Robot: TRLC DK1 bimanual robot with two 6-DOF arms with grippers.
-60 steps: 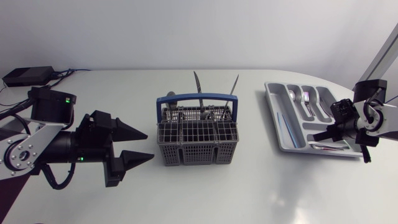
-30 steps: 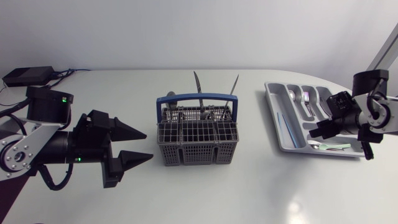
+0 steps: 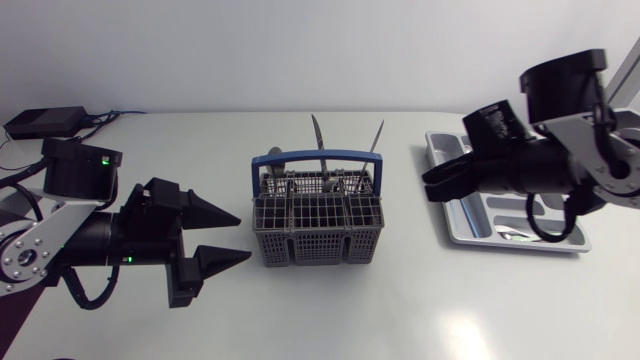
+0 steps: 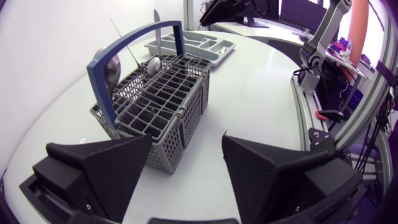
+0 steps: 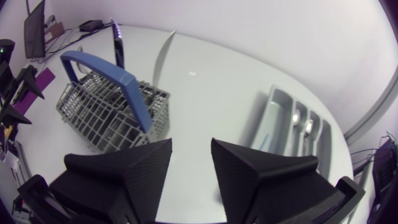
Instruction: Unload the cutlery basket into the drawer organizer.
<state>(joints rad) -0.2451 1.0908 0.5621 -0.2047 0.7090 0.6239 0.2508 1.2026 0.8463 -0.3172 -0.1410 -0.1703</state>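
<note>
White table [image 3: 330, 310], cutlery basket [image 3: 318, 225] sitting mid-table. Two knife blades [image 3: 317, 138] poke out, spoon heads also stick out above the grid. Right arm [image 3: 540, 165] blocks most of the drawer organizer [image 3: 465, 222]. Left gripper [image 3: 243, 237] is spread wide, right gripper [image 5: 191, 146] only partly open, nothing in them.

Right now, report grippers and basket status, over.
Left gripper open, empty, beside cutlery basket. Right gripper open, empty, at drawer organizer edge. Basket holds cutlery. Nothing in between.

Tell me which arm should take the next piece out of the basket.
Right, probably. The right arm hangs raised at the organizer edge, jaws open and empty, pointing toward the basket. The left arm sits low beside the basket, far from the organizer.
</note>
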